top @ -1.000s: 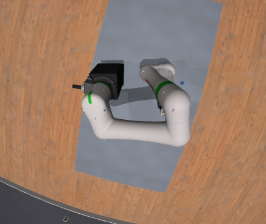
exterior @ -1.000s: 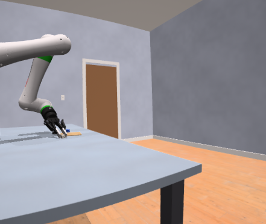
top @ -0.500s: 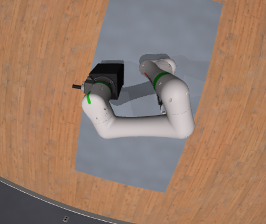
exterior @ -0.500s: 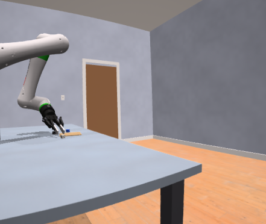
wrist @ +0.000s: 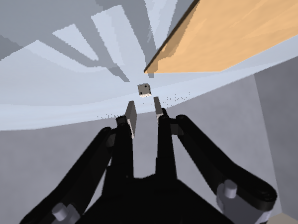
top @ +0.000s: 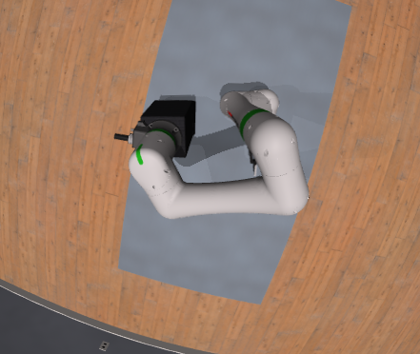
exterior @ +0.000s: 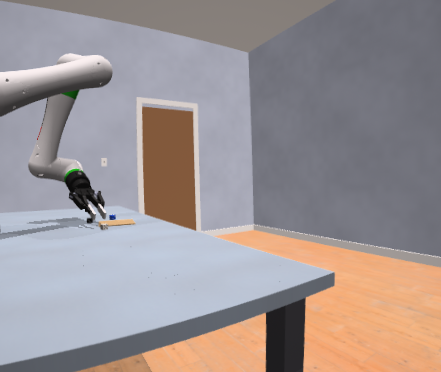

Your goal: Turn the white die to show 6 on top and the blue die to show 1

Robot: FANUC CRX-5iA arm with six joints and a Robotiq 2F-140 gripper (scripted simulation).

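In the wrist view the white die lies on the grey table just off the corner of the tan mat. It is small and its pips are not readable. My gripper hangs above and short of it. The fingers stand a little apart with nothing between them. In the exterior view the gripper points down at the near end of the mat, and the blue die sits on the table past the mat, just behind the fingers. I cannot make out the black die. In the overhead view the arm hides the dice and the mat.
The robot's black base stands on the table at the left. The white arm reaches across the middle of the table. The mat is near the table's far edge in the exterior view.
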